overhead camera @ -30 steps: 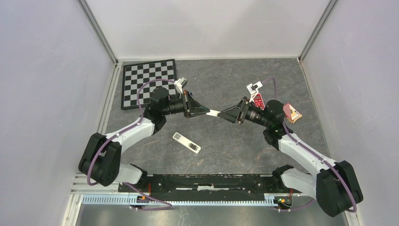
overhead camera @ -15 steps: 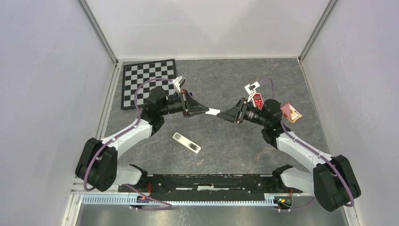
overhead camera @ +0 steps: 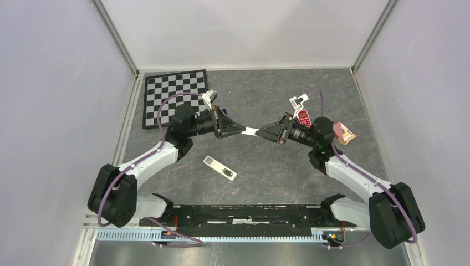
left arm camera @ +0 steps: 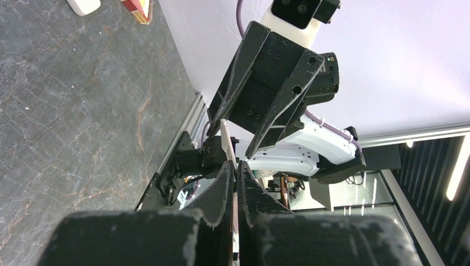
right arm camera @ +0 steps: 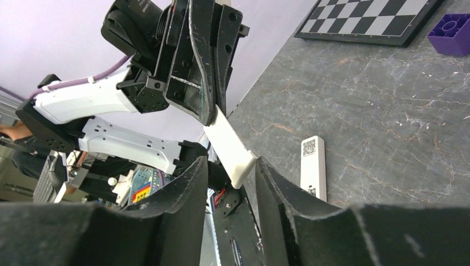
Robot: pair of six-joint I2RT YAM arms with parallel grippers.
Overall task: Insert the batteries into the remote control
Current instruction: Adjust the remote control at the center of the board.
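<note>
My left gripper [overhead camera: 243, 131] is shut on a thin flat white piece [overhead camera: 250, 132] and holds it in the air above the table's middle. In the left wrist view the piece [left arm camera: 226, 141] shows edge-on between the pressed fingers. My right gripper [overhead camera: 260, 133] faces it, open. In the right wrist view the piece's free end [right arm camera: 235, 158] sits between my right fingers [right arm camera: 191, 183], close to or touching one. The long white remote [overhead camera: 219, 168] lies flat on the table below, also in the right wrist view [right arm camera: 313, 166]. No batteries are visible.
A chessboard [overhead camera: 176, 97] lies at the back left, with a purple cube [right arm camera: 449, 33] near it. A red-faced calculator [overhead camera: 304, 118] and a red snack packet [overhead camera: 343, 133] lie beside the right arm. Walls close the left, back and right sides.
My right gripper has crept a little left, so its open fingers now sit around the free end of the white piece. My left gripper has held almost still.
</note>
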